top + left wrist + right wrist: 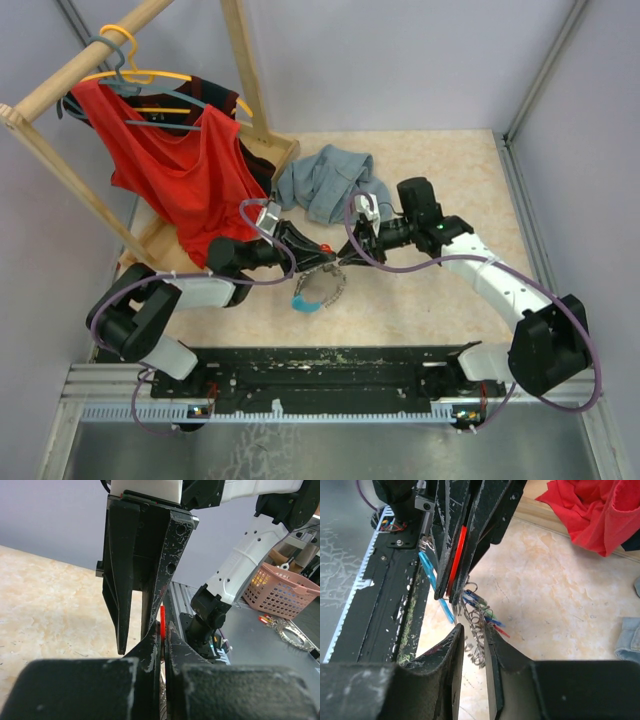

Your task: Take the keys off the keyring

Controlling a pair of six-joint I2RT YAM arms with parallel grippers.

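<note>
Over the tabletop (400, 312), left jaws pinch the red key (456, 560), right jaws gape round the chain (474, 630) — unheld, the keyring (316, 291) could drop.

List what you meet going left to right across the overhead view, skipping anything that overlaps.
red shirt → keyring → white forearm of the right arm
</note>
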